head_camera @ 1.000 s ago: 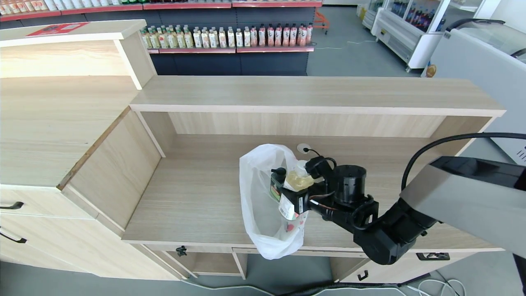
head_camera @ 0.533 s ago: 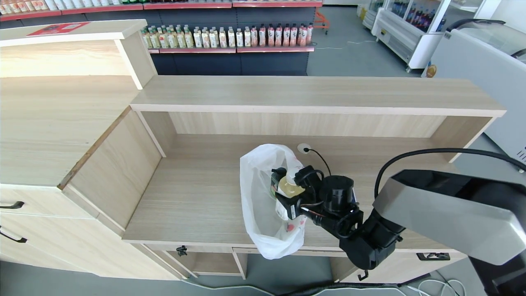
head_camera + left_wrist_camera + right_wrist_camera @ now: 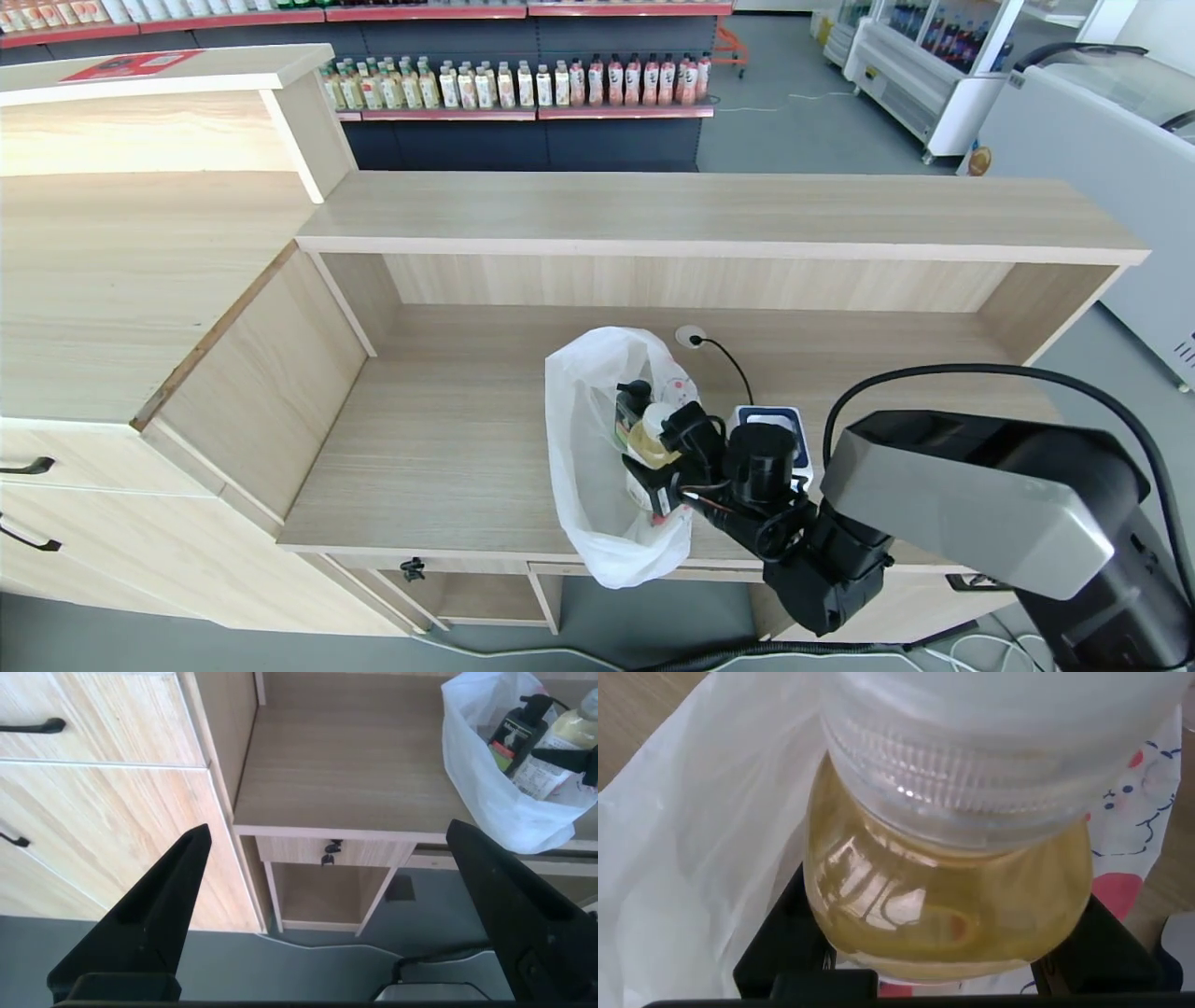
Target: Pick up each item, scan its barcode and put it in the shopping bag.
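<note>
R tool (image 3: 651, 474) clamps bottle (image 3: 648, 441), amber liquid, ribbed cap, in crinkly white bag (image 3: 571, 467); L tool (image 3: 329, 833) splayed.

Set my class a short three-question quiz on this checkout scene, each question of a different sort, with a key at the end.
1. True or false: the left gripper is shut.
2. What does the right gripper hold? A) a bottle of yellow liquid  B) a box  C) nothing
3. Short answer: what dark item already sits in the shopping bag?

Key: 1 false, its fingers are spread wide. 2 A. 3 a pump bottle.
</note>
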